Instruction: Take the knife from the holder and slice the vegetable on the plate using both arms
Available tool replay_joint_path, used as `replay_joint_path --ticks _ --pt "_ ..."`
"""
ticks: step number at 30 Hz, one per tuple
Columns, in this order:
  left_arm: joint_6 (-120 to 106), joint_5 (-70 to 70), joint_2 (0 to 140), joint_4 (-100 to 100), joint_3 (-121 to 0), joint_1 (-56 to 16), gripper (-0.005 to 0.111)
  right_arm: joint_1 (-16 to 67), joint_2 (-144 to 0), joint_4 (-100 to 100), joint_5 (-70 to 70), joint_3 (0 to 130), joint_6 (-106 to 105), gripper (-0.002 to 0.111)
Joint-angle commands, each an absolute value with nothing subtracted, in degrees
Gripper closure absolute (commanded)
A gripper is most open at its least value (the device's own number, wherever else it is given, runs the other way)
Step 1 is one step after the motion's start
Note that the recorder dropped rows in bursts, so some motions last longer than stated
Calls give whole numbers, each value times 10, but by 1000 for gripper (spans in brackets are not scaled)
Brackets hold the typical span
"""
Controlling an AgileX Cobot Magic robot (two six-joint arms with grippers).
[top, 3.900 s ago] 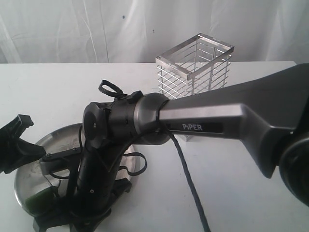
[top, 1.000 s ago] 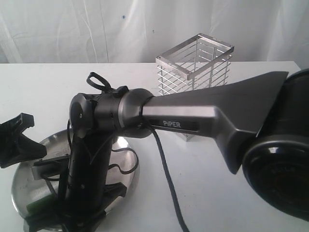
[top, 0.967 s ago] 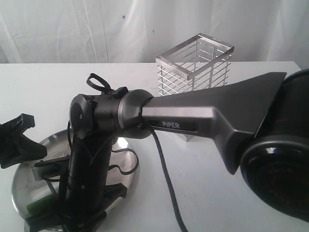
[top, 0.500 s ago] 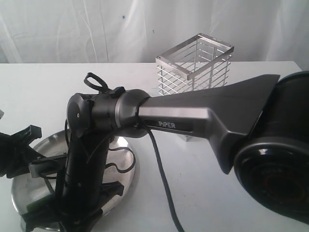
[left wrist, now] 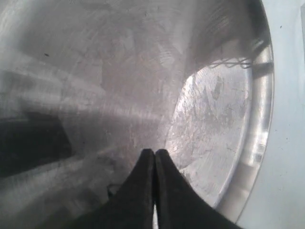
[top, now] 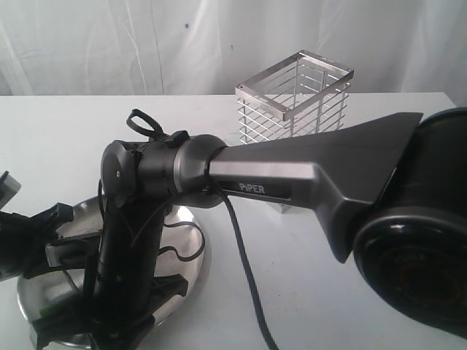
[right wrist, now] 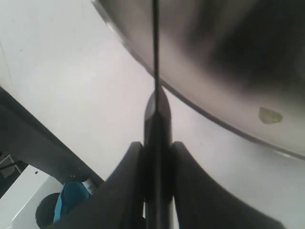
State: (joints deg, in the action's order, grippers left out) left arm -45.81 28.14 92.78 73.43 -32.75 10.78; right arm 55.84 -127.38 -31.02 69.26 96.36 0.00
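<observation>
Holding the knife [right wrist: 156, 107] by its handle, the right gripper [right wrist: 157, 145] pinches it, blade edge-on over the rim of the plate [right wrist: 209, 76]. We see the left gripper [left wrist: 154, 152] pressed together just above the plate. A small pale green bit [right wrist: 269, 115] lies on the plate. Most of the vegetable is hidden behind the right arm [top: 292, 175]. The holder [top: 295, 102] stands on the desk [top: 73, 138], well apart.

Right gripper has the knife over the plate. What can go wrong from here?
1. Left gripper is shut on nothing above the plate, with no vegetable in its view: unpinned, it may skid under the blade.
2. The knife crosses the plate's rim; a low stroke could strike metal or shove the plate.
3. The right arm hides the cut from the exterior view.
</observation>
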Motion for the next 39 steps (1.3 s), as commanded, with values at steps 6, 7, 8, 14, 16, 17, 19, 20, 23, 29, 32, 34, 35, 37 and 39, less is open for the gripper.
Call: replay_joint_path --ticks 6,7,8,14,16,17,19,20,23,29,32,34,35,37,39 --pt "-593 338 955 879 -327 101 107 554 -1270 -302 674 968 13 106" --pt "-605 338 955 879 -328 96 107 554 -1270 -297 674 968 17 106" --pt "-606 335 955 880 -328 91 107 554 -1270 -295 674 968 18 106" --pt "-606 291 955 880 -328 59 107 554 -1269 -277 681 968 34 106" --pt "-606 284 955 876 -328 54 107 554 -1269 -277 681 968 35 106" --pt "-606 279 955 870 -328 53 107 554 -1269 -279 682 968 35 106" --pt "-606 271 955 863 -328 53 107 554 -1269 -287 682 968 35 106" --pt "-606 270 955 860 -328 53 107 554 -1269 -290 682 968 35 106" --pt "-602 270 955 849 -328 53 107 554 -1269 -291 689 968 35 106" --pt "-592 268 955 820 -328 53 107 555 -1269 -294 700 968 35 106" --pt "-579 272 955 816 -328 53 107 555 -1269 -306 700 968 28 106" --pt "-579 276 955 816 -328 53 107 555 -1269 -312 700 968 28 106" --pt "-579 280 955 816 -328 53 107 555 -1269 -313 700 968 28 106" --pt "-573 287 954 816 -328 53 107 556 -1269 -314 700 968 26 106" --pt "-573 287 954 814 -328 53 107 556 -1270 -313 700 968 21 106"
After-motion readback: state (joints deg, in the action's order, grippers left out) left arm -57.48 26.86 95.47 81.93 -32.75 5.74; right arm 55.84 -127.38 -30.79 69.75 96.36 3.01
